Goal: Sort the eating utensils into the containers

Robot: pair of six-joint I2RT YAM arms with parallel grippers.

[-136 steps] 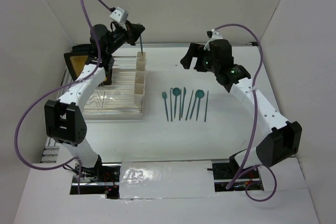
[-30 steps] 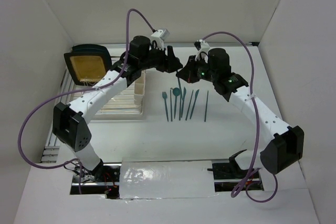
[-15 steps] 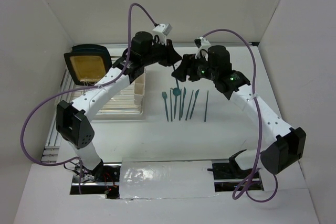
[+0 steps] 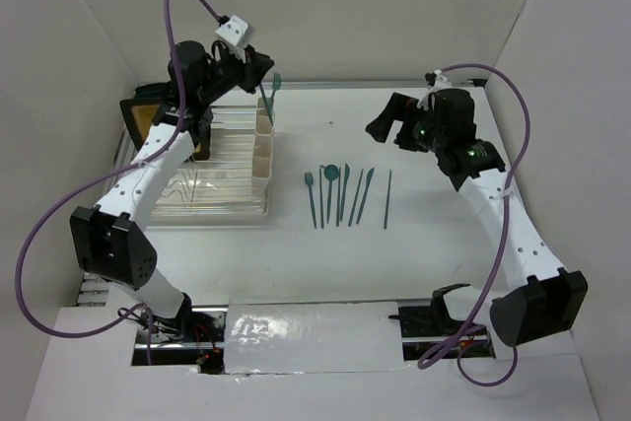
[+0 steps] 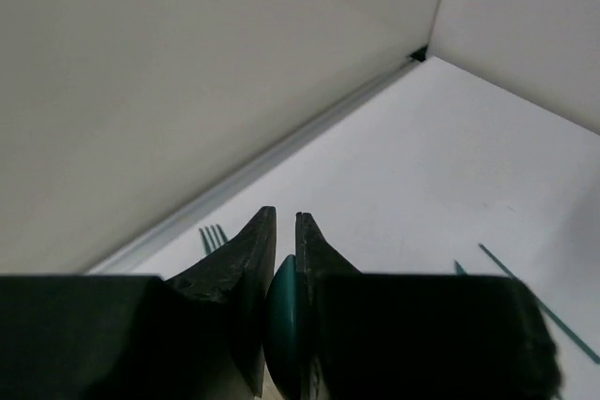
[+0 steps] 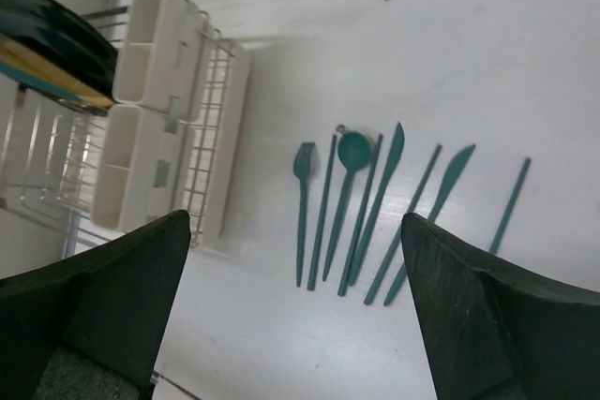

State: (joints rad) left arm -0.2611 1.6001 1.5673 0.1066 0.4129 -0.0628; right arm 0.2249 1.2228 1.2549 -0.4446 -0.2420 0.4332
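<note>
- Now has one thin teal-green plastic utensil (image 4: 273, 98) hanging above the far end of the joined cream rectangular cups (image 4: 263, 145), brought back from mid-table.
- Pinches it in the left gripper (image 5: 284, 219), closed tight around it; looks ready for the drop.
- Leaves eight matching utensils (image 4: 345, 194) lying in a row right of the cups.
- Shows the right gripper (image 4: 386, 130) pulled back rightward, spread wide, holding nothing.
- Finds no readable writing or brand anywhere.

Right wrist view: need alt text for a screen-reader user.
Eight thin dark teal plastic utensils lie side by side on the white table, framed by the open right gripper. Cream rectangular cups stand along the edge of a wire rack at upper left.
</note>
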